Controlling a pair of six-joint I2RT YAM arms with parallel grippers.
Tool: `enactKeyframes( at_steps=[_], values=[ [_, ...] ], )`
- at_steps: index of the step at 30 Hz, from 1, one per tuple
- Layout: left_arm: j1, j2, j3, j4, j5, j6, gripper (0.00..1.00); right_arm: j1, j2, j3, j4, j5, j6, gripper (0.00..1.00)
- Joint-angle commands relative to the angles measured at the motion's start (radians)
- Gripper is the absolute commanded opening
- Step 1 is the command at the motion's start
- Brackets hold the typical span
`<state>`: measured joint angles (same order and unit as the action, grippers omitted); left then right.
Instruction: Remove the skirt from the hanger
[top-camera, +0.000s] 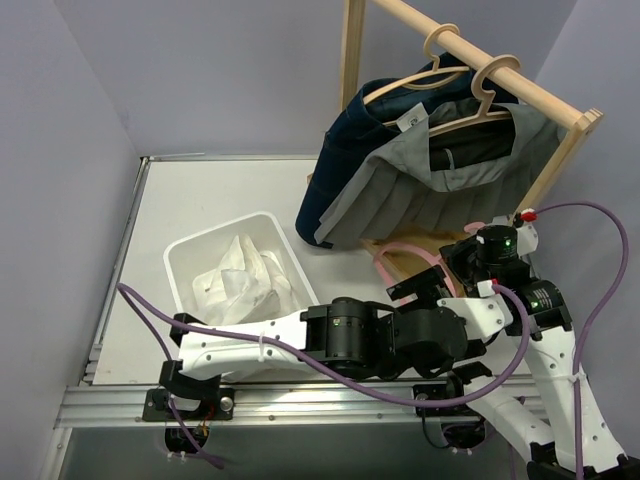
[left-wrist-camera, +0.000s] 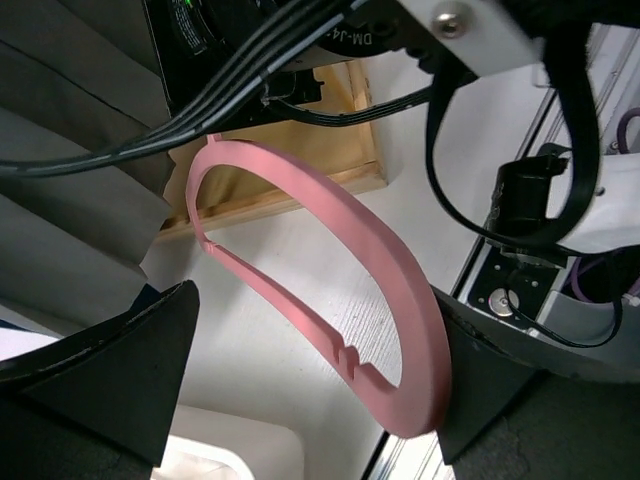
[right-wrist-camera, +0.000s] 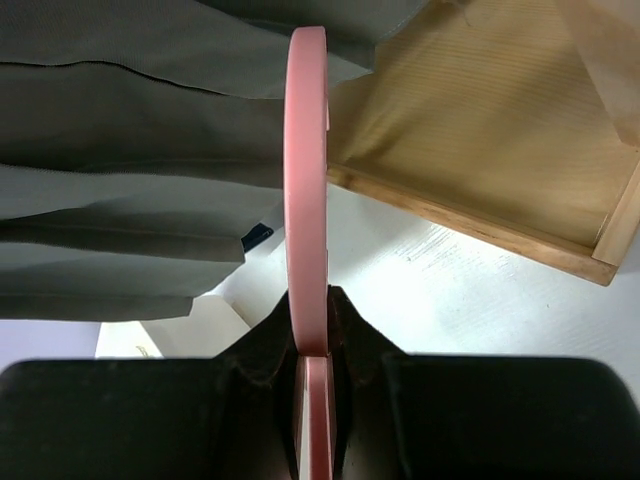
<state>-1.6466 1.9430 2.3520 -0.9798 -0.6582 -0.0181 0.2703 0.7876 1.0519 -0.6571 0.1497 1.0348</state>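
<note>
**A:** so where are the arms at? The left arm lies low across the near edge of the table, reaching right. The left gripper points at the foot of the rack, claw spread wide, nothing pinched.

**B:** yep. In its wrist view the pink hanger arcs between the two fingers; can't tell if it touches either one. The right arm comes up from the lower right corner with its wrist bent down, and the right gripper is clamped tight on that pink hanger, edge-on to its camera.

**A:** and the skirt?

**B:** the grey pleated skirt hangs on a pale hanger on the wooden rail, right above both claws. A navy garment hangs just beside it on the left, overlapping it.

**A:** what's crowding things?

**B:** the rack's wooden base sits right under the pink hanger. The white bin with crumpled white cloth sits left of it, near the left arm.
</note>
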Motion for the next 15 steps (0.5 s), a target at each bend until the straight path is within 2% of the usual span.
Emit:
enactKeyframes(
  at_steps=[1,4,5,6,7,9,11,14,15],
  values=[
    [0.014,0.045,0.096,-0.088,-0.033,-0.040,0.95,0.007,-0.017,0.034,-0.012,0.011,0.016,0.00],
    [0.022,0.053,0.107,-0.114,-0.063,-0.051,1.00,0.009,-0.019,0.054,-0.015,-0.012,0.010,0.00],
    [0.027,0.050,0.099,-0.117,-0.067,-0.059,0.90,0.009,-0.022,0.057,-0.013,-0.018,0.004,0.00],
    [0.027,0.047,0.092,-0.120,-0.078,-0.063,0.68,0.009,-0.024,0.059,-0.010,-0.035,-0.001,0.00],
    [0.028,0.034,0.083,-0.120,-0.083,-0.072,0.52,0.009,-0.030,0.063,-0.009,-0.041,-0.005,0.00],
    [0.028,0.017,0.052,-0.120,-0.134,-0.086,0.03,0.009,-0.037,0.062,-0.001,-0.056,-0.022,0.00],
    [0.030,-0.018,0.023,-0.119,-0.158,-0.103,0.02,0.009,-0.053,0.060,0.010,-0.090,-0.047,0.00],
    [0.030,-0.094,-0.068,-0.096,-0.198,-0.123,0.02,0.009,-0.076,0.057,0.025,-0.150,-0.122,0.25],
    [0.030,-0.119,-0.121,-0.074,-0.201,-0.123,0.02,0.009,-0.085,0.054,0.027,-0.183,-0.155,0.40]
  ],
)
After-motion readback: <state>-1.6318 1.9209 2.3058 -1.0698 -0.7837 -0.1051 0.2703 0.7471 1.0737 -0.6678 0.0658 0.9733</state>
